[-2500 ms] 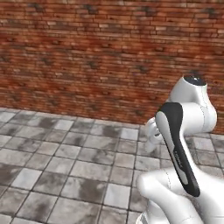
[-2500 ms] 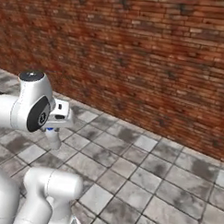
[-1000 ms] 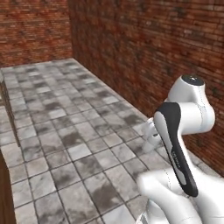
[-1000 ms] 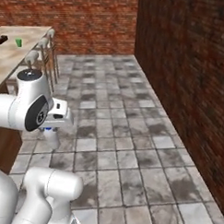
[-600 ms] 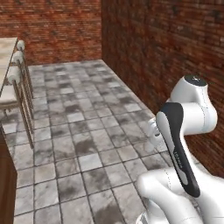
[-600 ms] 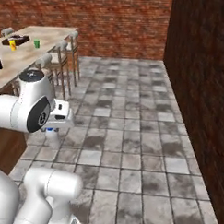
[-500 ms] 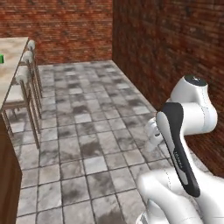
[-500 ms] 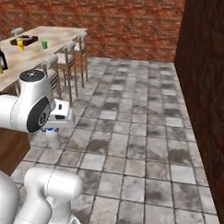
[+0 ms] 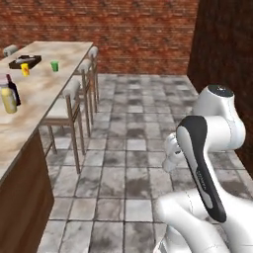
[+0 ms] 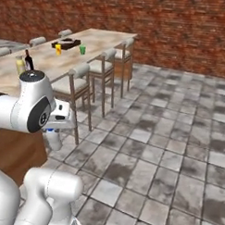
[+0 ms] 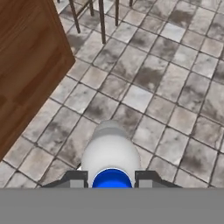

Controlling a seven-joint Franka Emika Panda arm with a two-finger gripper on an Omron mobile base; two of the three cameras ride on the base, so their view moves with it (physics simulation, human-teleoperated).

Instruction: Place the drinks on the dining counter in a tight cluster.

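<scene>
Gripper [image 11: 112, 180] clamps the small white bottle [image 11: 110, 157] at its blue cap in the hand view, above floor tiles. Left base view: juice bottle [image 9: 8, 100] and wine bottle [image 9: 13, 89] stand together on the dining counter [image 9: 44, 91]. Right base view: stools [image 10: 81, 71] line the counter's edge; a low carry risks striking them.

We see open grey tiled floor [image 9: 133, 163] ahead, while wooden cushioned stools [image 9: 66, 106] line the long beige marbled desk [image 9: 47, 74] edge.
</scene>
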